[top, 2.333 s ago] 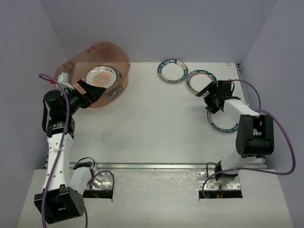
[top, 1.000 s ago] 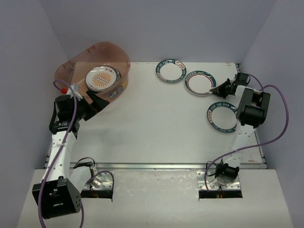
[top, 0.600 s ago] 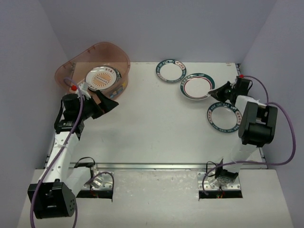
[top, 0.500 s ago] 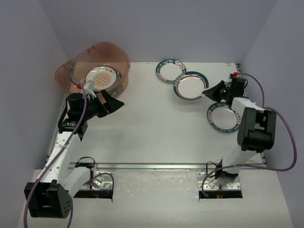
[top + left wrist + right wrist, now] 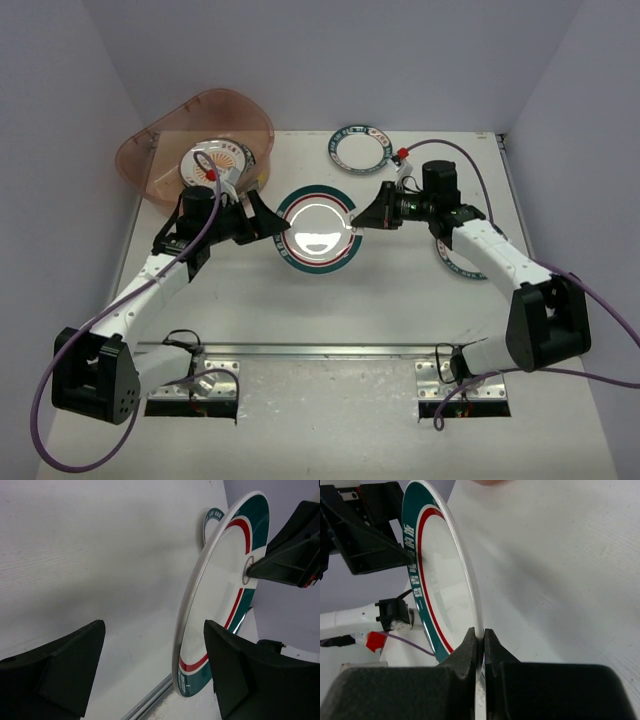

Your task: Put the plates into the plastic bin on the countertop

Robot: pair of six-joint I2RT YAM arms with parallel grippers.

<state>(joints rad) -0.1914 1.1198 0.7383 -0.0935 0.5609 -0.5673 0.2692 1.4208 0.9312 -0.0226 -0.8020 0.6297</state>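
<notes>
Plate (image 5: 318,228): glossy white, teal-and-red rim

Plain lavender-grey walls (image 5: 330,60) close in on three sides under soft, even light.

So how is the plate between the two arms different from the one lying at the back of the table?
The held plate is up off the countertop, its rim pinched in the right jaws; the back plate lies flat, untouched. The held plate has a red ring inside its teal band; the back plate shows a teal rim with no such ring. Both are round, white-centred and outside the plastic bin.
</notes>
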